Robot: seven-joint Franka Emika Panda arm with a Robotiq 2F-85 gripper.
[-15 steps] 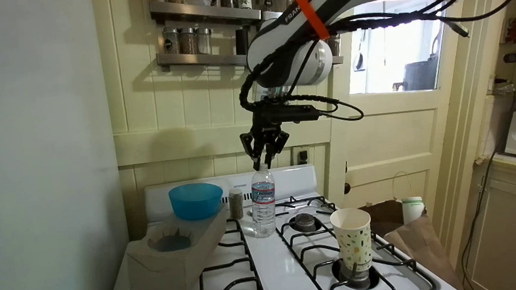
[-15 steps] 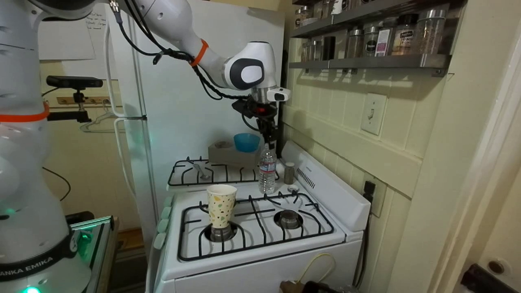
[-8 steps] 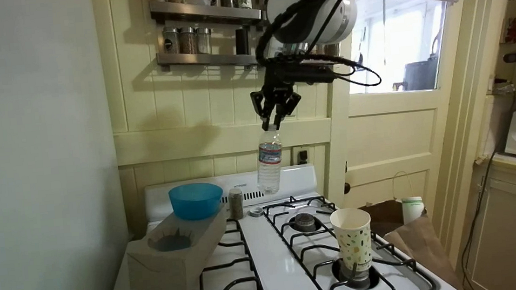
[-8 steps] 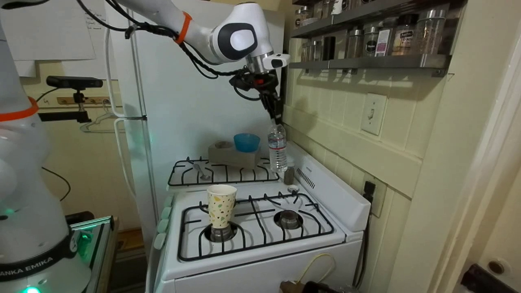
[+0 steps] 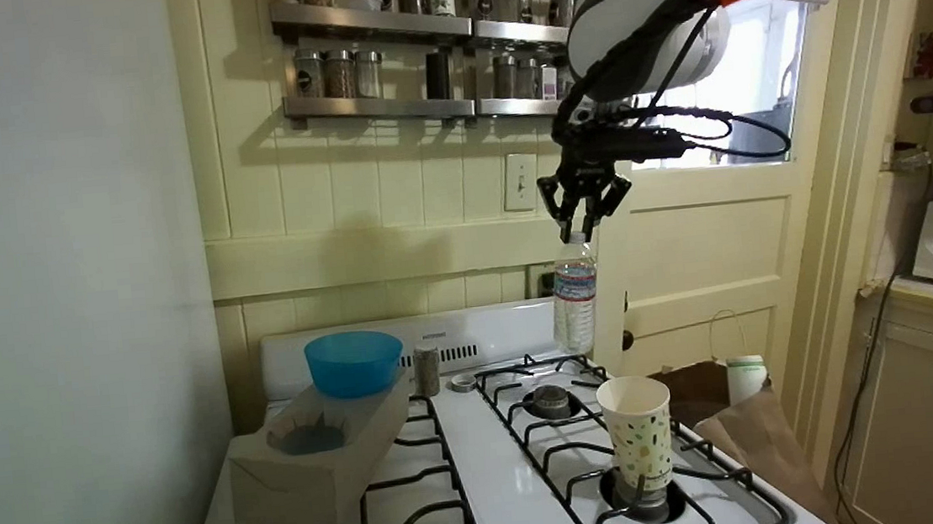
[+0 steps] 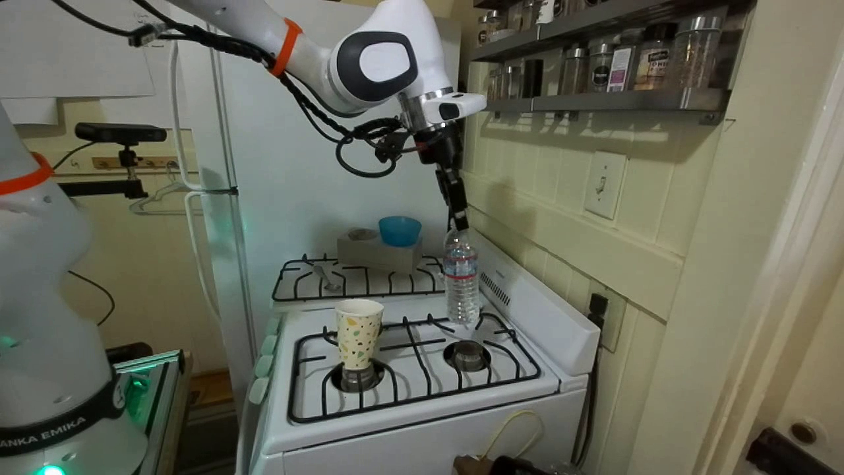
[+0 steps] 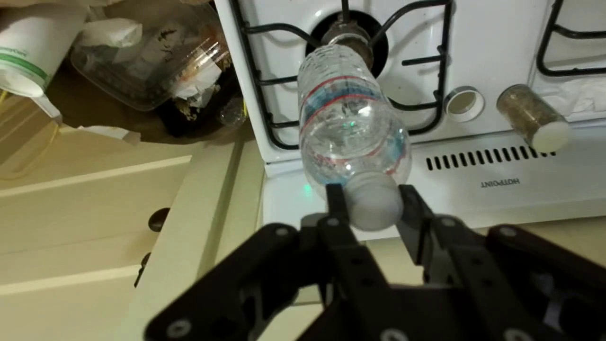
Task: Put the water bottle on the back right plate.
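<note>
In an exterior view, right of the frame's centre, the jaws grasp the water bottle [image 5: 576, 296] at its top. Slightly tilted, it hangs above and apart from the back right burner [image 5: 551, 401], which lies below the frame's centre. A patterned cup [image 5: 638, 441] stands lower right; a blue bowl [image 5: 355, 366] is left of centre.

A blue bowl [image 5: 355, 365] sits on a box [image 5: 284, 493], a cup [image 5: 641, 441] standing apart.
</note>
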